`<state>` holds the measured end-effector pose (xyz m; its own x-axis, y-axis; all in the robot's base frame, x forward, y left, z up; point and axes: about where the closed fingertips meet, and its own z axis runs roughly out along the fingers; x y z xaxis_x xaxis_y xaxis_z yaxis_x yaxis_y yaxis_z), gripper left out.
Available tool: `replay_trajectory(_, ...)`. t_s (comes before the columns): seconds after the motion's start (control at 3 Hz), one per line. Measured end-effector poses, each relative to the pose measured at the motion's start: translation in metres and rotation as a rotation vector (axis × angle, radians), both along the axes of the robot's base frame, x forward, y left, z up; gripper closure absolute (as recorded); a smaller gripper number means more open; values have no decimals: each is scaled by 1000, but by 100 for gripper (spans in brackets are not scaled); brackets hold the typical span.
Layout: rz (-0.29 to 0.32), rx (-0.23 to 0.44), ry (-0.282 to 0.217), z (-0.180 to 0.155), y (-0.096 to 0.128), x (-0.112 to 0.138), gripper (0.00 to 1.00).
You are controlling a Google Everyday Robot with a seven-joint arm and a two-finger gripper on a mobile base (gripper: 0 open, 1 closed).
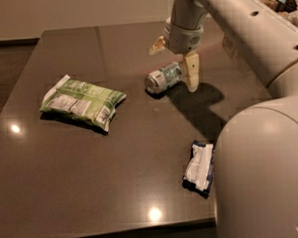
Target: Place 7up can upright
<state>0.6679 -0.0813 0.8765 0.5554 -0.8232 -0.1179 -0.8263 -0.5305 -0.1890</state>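
While mid-table [141,166], gripper [171,70] beside 7up can [162,78]

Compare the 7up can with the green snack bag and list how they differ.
The 7up can is a small silver cylinder; the green snack bag is larger and flat. The can lies on its side right beside the open gripper; the bag lies well away from it. Both rest on the dark table and show green.

Cream pincer [171,70] beside silver-green 7up can [162,78], green-white snack bag [81,100]; blue-white packet [199,167], dark brown table [111,48]
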Motion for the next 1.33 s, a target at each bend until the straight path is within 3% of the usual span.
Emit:
replay_trajectory(0.33, 46, -46, -1, -14, 2, 11, 0)
replay_trajectory(0.67, 65, -93, -3, -22, 1, 15, 15)
replay_trajectory(1.0, 82, -143, -9, -24, -2, 17, 46)
replay_trajectory(1.33, 103, -171, -25, -19, -5, 19, 69)
